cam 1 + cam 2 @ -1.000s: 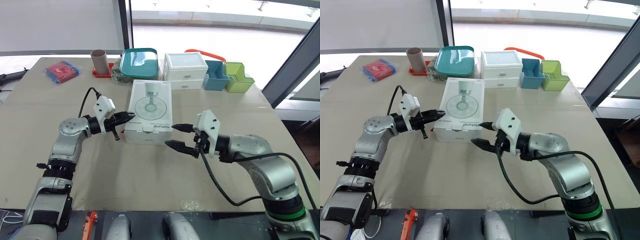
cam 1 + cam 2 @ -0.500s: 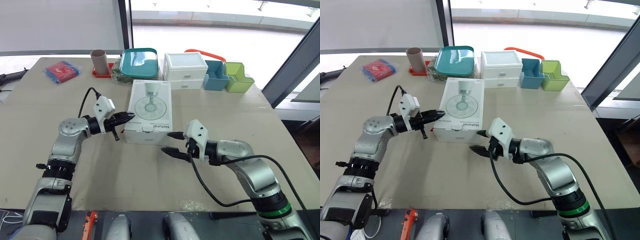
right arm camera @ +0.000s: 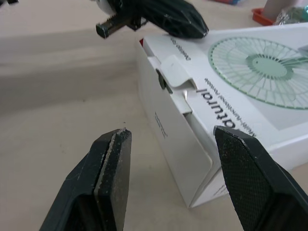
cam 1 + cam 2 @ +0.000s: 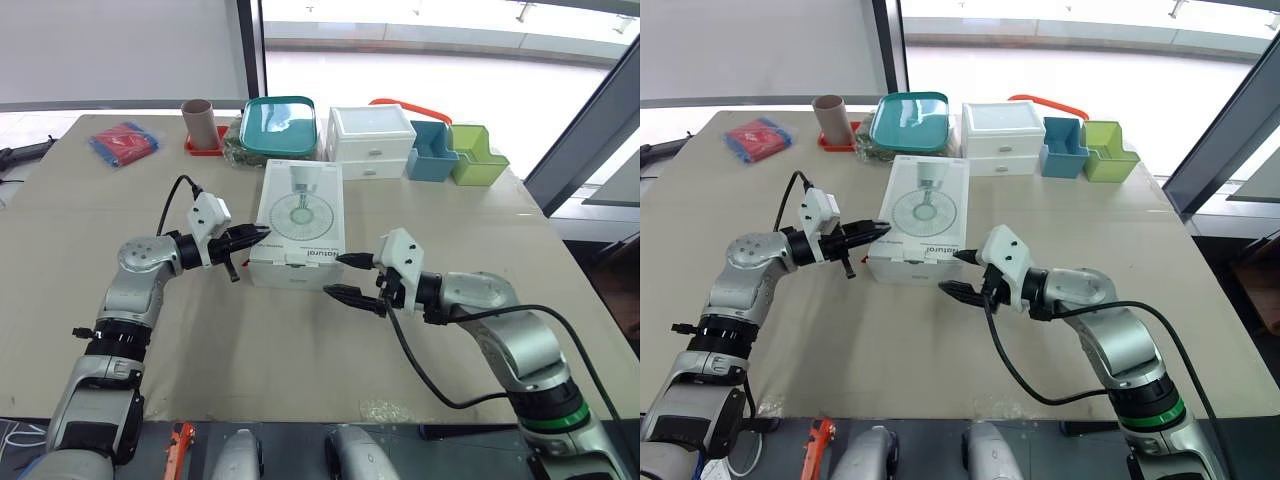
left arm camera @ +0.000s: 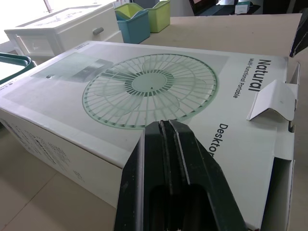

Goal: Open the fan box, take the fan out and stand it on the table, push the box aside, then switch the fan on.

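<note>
My right gripper (image 4: pixel 336 275) is spread wide and empty, just off the near end of the fan box (image 4: pixel 298 215). My left gripper (image 4: pixel 258 233), fingers pressed together on nothing, sits at the box's left top edge. The box lies flat on the table (image 4: pixel 300 350).

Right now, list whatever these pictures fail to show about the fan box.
- Fan: the fan box cardboard hides it, every view.
- Box's far end: eye views, faces away.
- Left tool contact with the box: left wrist view, its own shut fingers cover that edge.
- Side print: right wrist view, too small.
</note>
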Controlling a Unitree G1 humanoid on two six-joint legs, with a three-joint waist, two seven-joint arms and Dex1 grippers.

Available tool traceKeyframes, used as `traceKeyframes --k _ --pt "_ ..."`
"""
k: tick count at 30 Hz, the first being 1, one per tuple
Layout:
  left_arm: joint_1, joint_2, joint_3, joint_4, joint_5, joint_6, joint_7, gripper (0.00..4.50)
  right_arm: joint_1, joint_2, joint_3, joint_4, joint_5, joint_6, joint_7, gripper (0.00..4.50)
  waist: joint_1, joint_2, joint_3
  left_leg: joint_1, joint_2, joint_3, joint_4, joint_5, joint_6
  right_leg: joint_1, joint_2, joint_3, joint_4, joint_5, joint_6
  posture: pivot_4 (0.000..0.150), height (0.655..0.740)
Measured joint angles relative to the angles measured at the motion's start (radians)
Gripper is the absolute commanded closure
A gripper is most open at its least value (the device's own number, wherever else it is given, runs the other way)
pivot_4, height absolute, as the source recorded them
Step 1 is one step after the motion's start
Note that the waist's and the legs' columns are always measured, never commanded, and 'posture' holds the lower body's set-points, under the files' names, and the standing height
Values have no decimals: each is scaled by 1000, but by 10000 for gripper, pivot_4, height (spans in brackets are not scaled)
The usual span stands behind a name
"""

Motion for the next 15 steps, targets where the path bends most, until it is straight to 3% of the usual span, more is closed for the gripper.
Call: traceKeyframes --k 7,15 --pt "0 -1 -3 0 3 -5 2 45000 17 2 49 74 -75 -62 0 14608 0 0 0 0 0 0 0 0 0 0 0 0 0 0 0 1500 7400" --pt "-4 -1 -6 2 9 -8 4 45000 52 -24 39 26 -38 -60 49 14608 1 0 0 0 0 0 0 0 0 0 0 0 0 0 0 1500 7400"
